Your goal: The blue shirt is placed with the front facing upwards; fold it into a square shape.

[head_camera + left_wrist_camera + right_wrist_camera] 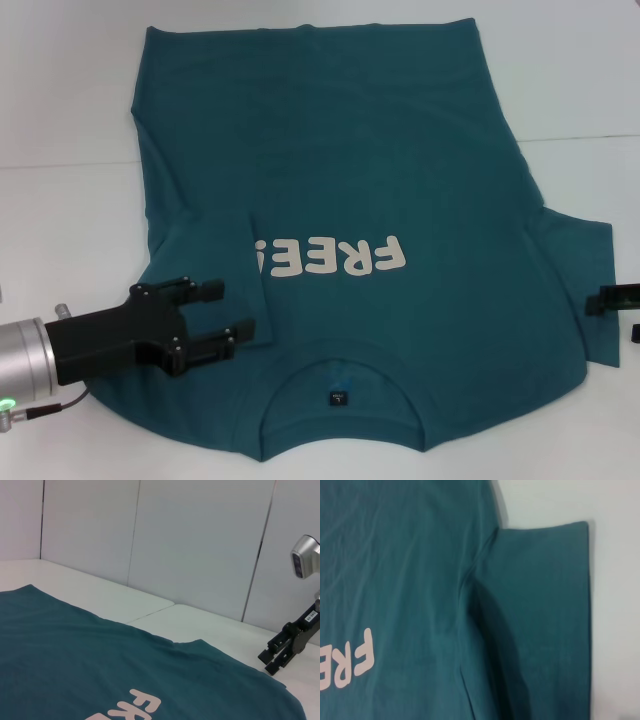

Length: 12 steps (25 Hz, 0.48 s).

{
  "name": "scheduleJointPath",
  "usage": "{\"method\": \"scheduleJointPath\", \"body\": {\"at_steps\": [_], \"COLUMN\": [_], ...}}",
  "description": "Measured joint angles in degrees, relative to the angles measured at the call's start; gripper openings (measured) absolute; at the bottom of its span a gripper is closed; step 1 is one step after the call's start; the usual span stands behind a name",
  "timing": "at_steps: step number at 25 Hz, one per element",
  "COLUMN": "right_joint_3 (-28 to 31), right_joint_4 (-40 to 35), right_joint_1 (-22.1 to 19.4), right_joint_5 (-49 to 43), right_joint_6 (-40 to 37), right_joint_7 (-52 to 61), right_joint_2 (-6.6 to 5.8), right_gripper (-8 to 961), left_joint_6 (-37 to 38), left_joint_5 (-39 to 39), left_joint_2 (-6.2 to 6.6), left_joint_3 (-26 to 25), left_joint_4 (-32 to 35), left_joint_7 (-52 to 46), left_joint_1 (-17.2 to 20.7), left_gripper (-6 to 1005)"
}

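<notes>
We see the blue shirt [400, 160] spread front-up on the white worktop [60, 90], its neck opening toward the near edge and its hem at the far side. Its left sleeve is folded inward over the chest, covering the end of the cream lettering [335, 258], while the right sleeve [585, 290] lies flat and spread out. Our left tool [232, 315] sits over that folded sleeve at the near left, fingers parted and holding nothing. Our right tool [615, 305] is at the right edge, just beside the right sleeve; we cannot tell how far it is open.
</notes>
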Motion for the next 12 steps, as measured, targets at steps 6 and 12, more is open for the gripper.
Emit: {"method": "scheduleJointPath", "body": {"at_steps": [6, 12], "right_joint_3": [0.0, 0.0], "right_joint_4": [0.0, 0.2], "right_joint_1": [0.0, 0.0], "right_joint_5": [0.6, 0.9], "right_joint_6": [0.6, 0.6], "right_joint_7": [-0.1, -0.3], "right_joint_2": [0.23, 0.22], "right_gripper": [942, 942], "left_joint_6": [0.2, 0.2], "left_joint_5": [0.0, 0.0], "left_joint_2": [0.0, 0.0], "left_joint_3": [0.0, 0.0], "left_joint_4": [0.0, 0.0], "left_joint_7": [-0.1, -0.1], "left_joint_1": [-0.4, -0.5], "left_gripper": [709, 708]}}
